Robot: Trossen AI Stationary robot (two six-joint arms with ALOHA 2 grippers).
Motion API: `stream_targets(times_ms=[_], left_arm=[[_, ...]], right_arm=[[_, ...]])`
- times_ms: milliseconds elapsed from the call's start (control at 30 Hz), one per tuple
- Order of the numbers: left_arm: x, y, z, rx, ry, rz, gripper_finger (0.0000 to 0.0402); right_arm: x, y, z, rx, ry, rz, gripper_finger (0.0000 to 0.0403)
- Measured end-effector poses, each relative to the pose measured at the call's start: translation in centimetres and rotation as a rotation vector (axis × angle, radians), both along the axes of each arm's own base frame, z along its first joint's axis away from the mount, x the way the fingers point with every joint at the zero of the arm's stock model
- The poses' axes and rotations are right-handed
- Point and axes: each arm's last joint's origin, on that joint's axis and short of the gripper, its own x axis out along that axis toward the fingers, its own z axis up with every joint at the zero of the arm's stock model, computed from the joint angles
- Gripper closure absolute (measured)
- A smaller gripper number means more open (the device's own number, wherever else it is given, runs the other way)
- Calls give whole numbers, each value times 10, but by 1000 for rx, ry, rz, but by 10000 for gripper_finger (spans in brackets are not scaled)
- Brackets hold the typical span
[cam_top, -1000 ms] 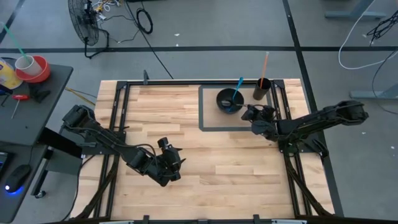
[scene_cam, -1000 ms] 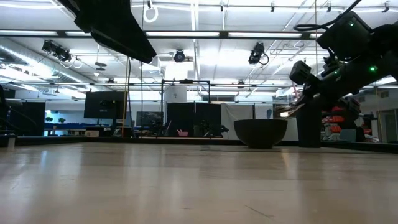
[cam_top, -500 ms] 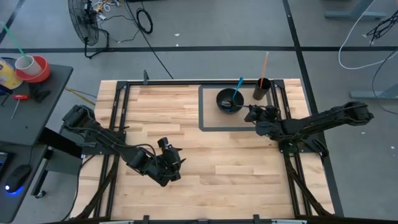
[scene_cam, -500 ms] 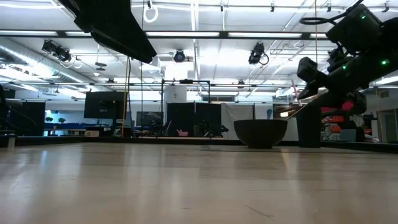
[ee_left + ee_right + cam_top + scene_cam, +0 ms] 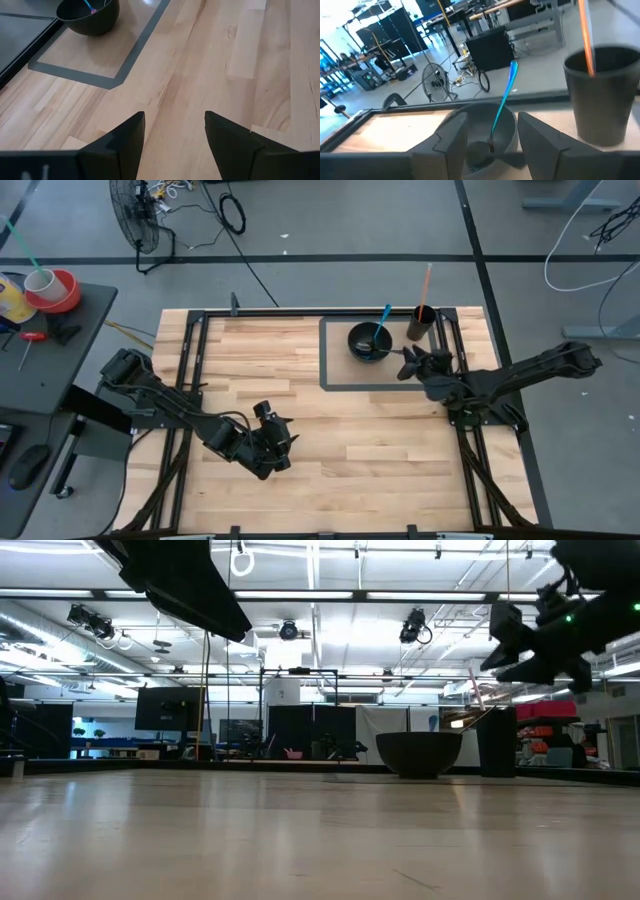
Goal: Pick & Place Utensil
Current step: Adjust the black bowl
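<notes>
A black bowl (image 5: 366,342) stands on a grey-edged mat (image 5: 340,375) at the table's far right. A blue utensil (image 5: 381,323) leans in it, head down in the bowl and handle over the rim (image 5: 506,95). Beside it on the right a dark cup (image 5: 419,324) holds an orange stick (image 5: 428,282). My right gripper (image 5: 406,362) hovers open just near-right of the bowl, above the table (image 5: 520,640), its fingers (image 5: 451,142) level and facing the bowl, nothing between them. My left gripper (image 5: 277,445) waits open over bare wood (image 5: 172,135) at the near middle.
The table's metal frame rails (image 5: 450,340) run along both sides and pass close to the cup. Bare wood (image 5: 330,450) lies between the two arms. Off the table to the left stands a side table with a red bowl and a cup (image 5: 45,285).
My right gripper has risen above the table beside the bowl and rolled about its own line. The blue utensil has stayed leaning in the bowl.
</notes>
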Motion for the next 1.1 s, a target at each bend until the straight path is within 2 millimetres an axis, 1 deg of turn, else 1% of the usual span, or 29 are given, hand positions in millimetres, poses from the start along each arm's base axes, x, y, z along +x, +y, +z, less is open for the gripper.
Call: stream_targets(times_ms=[133, 233, 367, 467, 567, 667, 800, 867, 967, 1100], left_arm=[[0, 0, 0, 0, 0, 0, 191], [0, 0, 0, 1, 0, 1, 191], [2, 3, 0, -1, -3, 11, 191], [3, 4, 0, -3, -6, 17, 191], [4, 6, 0, -2, -5, 20, 191], [4, 6, 0, 2, -3, 17, 191], [3, 5, 0, 4, -3, 16, 191], [3, 5, 0, 3, -2, 15, 191], [3, 5, 0, -4, -1, 13, 191], [3, 5, 0, -18, 7, 2, 191]], right_arm=[[7, 4, 24, -59, 53, 54, 227], [17, 9, 46, -93, 121, 181, 230], [37, 12, 67, -114, 234, 380, 241], [59, 12, 72, -93, 354, 446, 246], [88, 11, 71, -56, 489, 475, 248], [121, 6, 67, -23, 609, 518, 248], [165, -7, 57, 14, 759, 561, 248], [183, -14, 50, 15, 845, 564, 248], [204, -25, 37, -10, 960, 515, 248], [220, -35, 16, -34, 1053, 422, 248]])
